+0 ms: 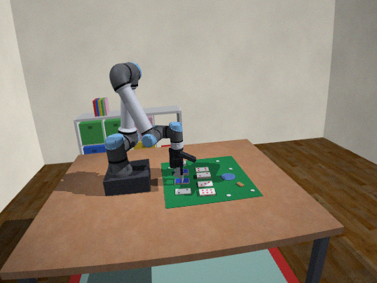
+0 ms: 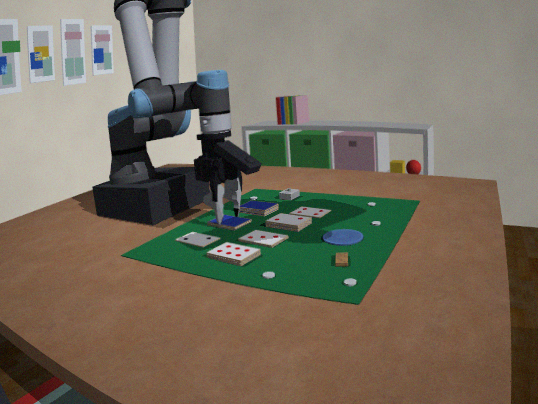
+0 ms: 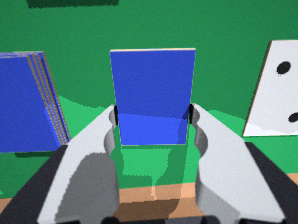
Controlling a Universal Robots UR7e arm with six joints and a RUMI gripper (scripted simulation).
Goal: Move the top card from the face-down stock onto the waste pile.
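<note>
My gripper point(image 3: 153, 106) is shut on a blue-backed card point(image 3: 152, 95), with one finger on each long edge. In the top and exterior views the card point(image 2: 230, 221) sits level and very low over the green mat point(image 2: 282, 243). It lies between the blue face-down stock point(image 2: 259, 207) and a face-up white card with black pips point(image 2: 198, 239). A thin pile edge shows under it, but I cannot tell whether the two touch. The stock also shows at the left of the wrist view point(image 3: 27, 100), and the black-pip card at the right point(image 3: 277, 90).
Face-up red-pip cards and piles point(image 2: 233, 253) lie in the neighbouring row. A blue disc point(image 2: 342, 236), a small wooden block point(image 2: 342, 259), a grey block point(image 2: 289, 193) and white chips point(image 2: 269, 274) lie on the mat. The robot base point(image 2: 135, 200) stands to the left.
</note>
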